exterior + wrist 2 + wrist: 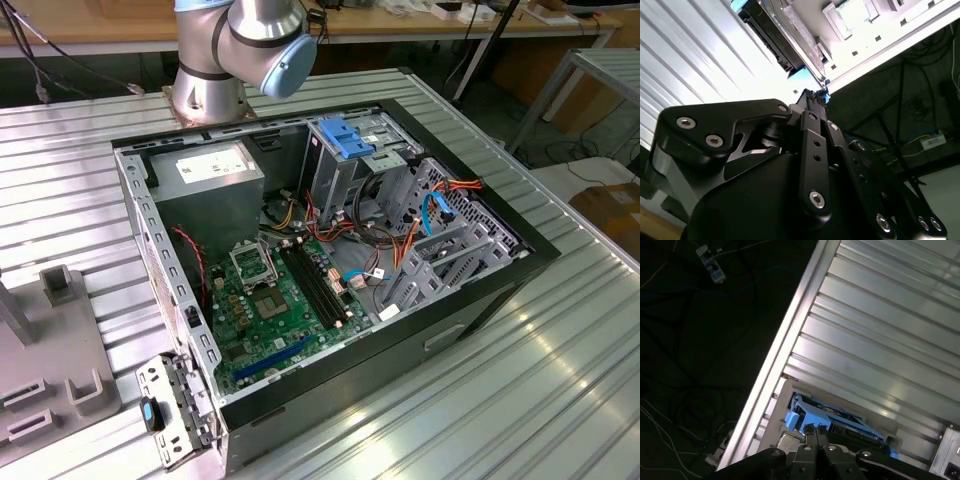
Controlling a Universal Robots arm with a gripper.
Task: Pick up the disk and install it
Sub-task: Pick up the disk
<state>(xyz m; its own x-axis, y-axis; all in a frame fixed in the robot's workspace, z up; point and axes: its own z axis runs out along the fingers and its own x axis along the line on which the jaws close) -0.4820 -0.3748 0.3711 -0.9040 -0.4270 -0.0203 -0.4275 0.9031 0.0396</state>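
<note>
The disk lies flat on a pale grey holder close to the edge of the ribbed metal table. Past that edge is a dark floor strewn with cables. In the first wrist view the disk shows a bright blue plastic rail along its side, with a raised blue tab at the near end and a dark, flat body behind it. In the second wrist view the disk is seen edge-on as a thin black slab with a silvery top face. There is blue at both ends (one patch at the far corner, another right at the fingertips).

The pincer points straight at that near end. Its two black fingers are drawn narrow, almost side by side, with their tips closed on the blue tab. The second wrist view shows the pincer from the side, its black linkages folded in and a sliver of blue just beside the tips. The disk rests on the holder and has not been lifted.

In the exterior view the arm rises from its base at the far side of the table. In front of it an open computer case lies on its side, with the green board and a grey drive cage exposed.
</note>
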